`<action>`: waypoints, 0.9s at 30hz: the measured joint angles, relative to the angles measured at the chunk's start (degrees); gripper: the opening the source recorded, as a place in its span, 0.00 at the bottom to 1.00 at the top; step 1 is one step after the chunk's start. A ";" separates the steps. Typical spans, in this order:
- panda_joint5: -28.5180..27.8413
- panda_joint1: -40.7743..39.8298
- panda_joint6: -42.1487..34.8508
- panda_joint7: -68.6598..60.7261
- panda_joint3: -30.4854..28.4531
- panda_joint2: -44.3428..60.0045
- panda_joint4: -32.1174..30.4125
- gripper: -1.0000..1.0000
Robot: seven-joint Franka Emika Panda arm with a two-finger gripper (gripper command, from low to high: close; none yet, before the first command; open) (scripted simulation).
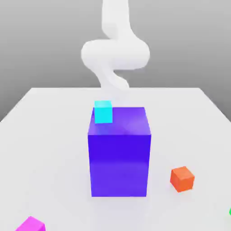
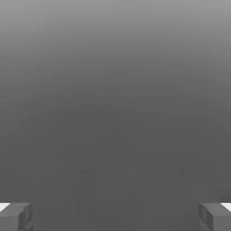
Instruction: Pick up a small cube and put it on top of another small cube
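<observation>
Blue-violet block [image 1: 119,162] stands between orange cube [image 1: 182,178] and magenta-pink cube [image 1: 31,224].

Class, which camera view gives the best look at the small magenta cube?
The exterior view: the magenta cube sits at its bottom-left edge, partly cut off, on the white table. The hand view offers grey background between the open hand.

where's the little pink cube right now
In the exterior view the pink cube sits on the table at the bottom left corner, in front of and left of the big blue-violet block.
</observation>
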 joint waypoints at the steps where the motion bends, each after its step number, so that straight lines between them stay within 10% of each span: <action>1: -1.31 -0.21 0.49 -1.75 -0.28 2.27 0.20 0.50; 14: -9.11 -1.56 6.65 -28.56 -7.77 29.47 2.60 0.50; 27: 1.86 -10.83 14.42 -68.18 -7.55 55.90 4.43 0.50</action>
